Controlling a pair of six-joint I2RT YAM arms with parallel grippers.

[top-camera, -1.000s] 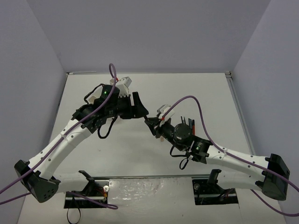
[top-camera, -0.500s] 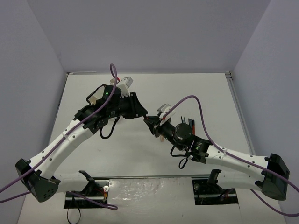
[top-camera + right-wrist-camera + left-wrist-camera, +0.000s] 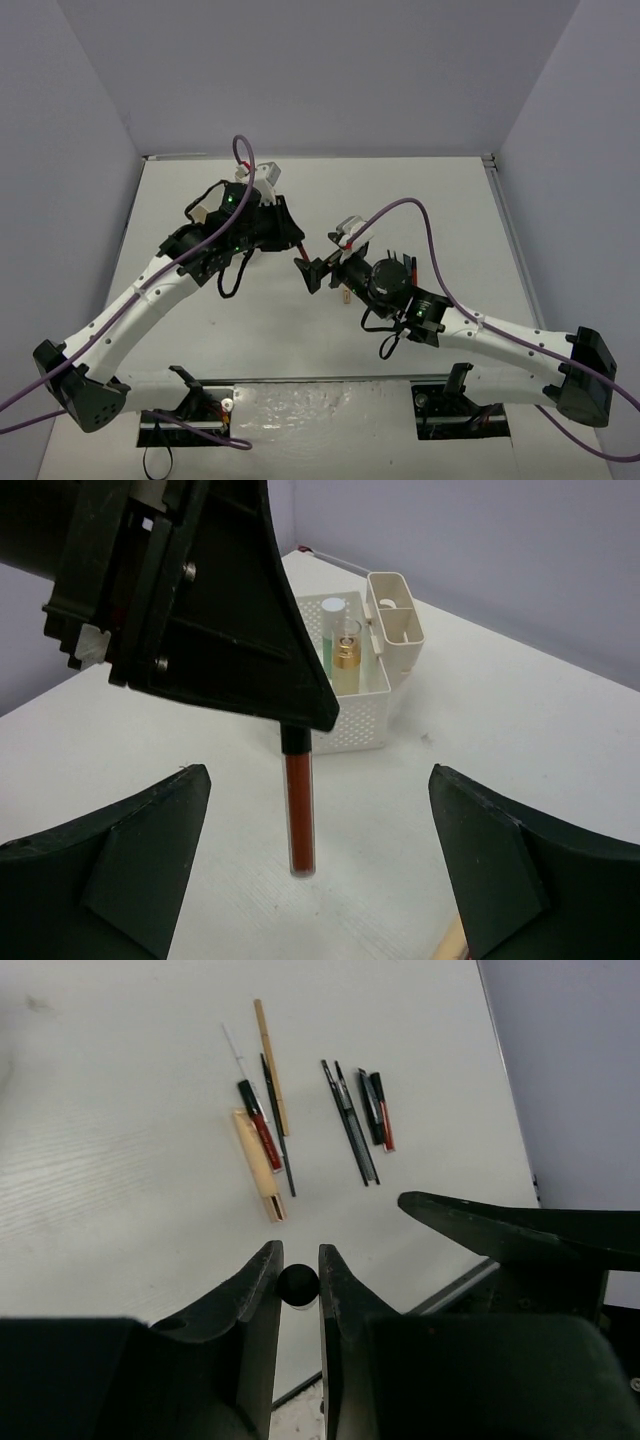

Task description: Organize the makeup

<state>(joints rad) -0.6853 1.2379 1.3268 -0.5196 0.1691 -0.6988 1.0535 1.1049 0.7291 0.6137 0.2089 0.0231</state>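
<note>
We see the table (image 3: 450, 200) first, with the white box (image 3: 355, 705) standing on it. Our left gripper (image 3: 298, 1260) is pinched on the black cap of a red stick (image 3: 299, 815), which hangs upright above the table, near the box. Our right gripper (image 3: 312, 270) faces it, spread wide and empty. A row of loose sticks (image 3: 350, 1125) lies on the table. A gold bottle (image 3: 347, 652) already sits in one compartment. We judge that most of the sorting is left.
</note>
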